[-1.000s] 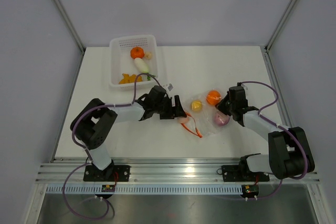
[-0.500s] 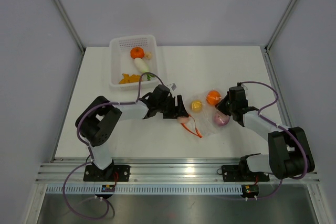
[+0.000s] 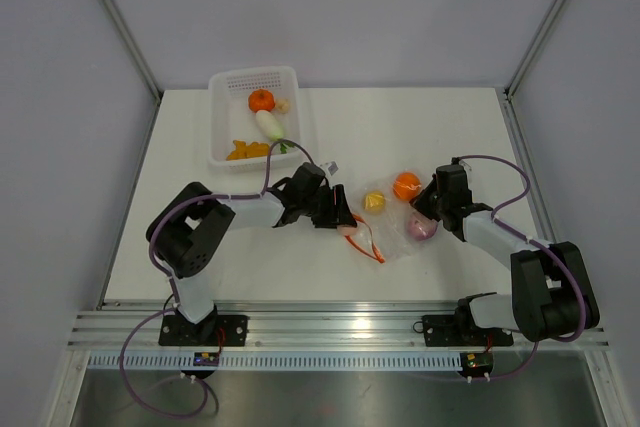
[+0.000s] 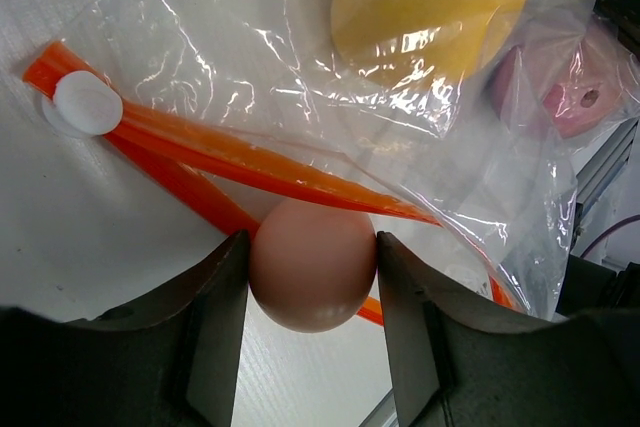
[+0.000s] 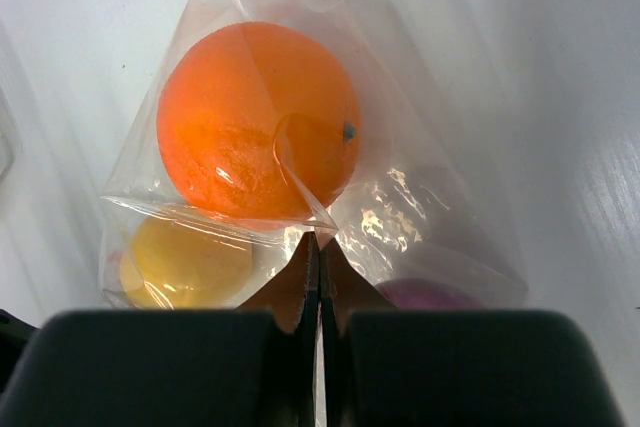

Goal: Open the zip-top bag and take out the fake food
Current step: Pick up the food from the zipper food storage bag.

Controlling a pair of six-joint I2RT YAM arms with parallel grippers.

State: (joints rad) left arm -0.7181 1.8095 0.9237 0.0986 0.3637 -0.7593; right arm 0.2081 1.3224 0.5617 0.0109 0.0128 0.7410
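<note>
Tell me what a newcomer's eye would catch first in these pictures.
The bright orange ball inside the clear zip-top bag at mid-table, whose film the right gripper pinches. Next, the peach ball clasped by the left gripper at the bag's red-orange zipper strip. At the far left corner, a white basket holds more fake food.

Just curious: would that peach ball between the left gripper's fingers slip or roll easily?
Probably. The peach ball looks round and glossy, so it could squirt from the flat fingers of the left gripper. Set on the smooth table, it would likely roll. It looks like plastic, so probably light.
</note>
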